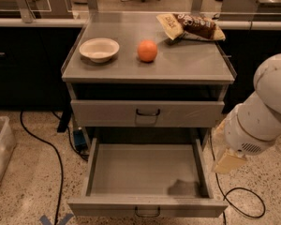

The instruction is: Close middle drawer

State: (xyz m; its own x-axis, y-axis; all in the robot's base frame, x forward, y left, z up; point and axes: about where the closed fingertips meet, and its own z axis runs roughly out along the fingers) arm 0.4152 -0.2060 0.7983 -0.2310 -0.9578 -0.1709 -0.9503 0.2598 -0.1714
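Grey metal middle drawer (pixel 145 175) stands pulled far out below the worktop (pixel 178 62). My tool (pixel 229 162) hangs just right of it; open or closed, I cannot tell. Approach step, I judge: next I must reach its front and push inward.

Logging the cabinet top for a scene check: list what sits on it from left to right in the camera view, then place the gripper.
bowl → orange → chip bag. The gripper hangs lower down, beside the right side of the open middle drawer.
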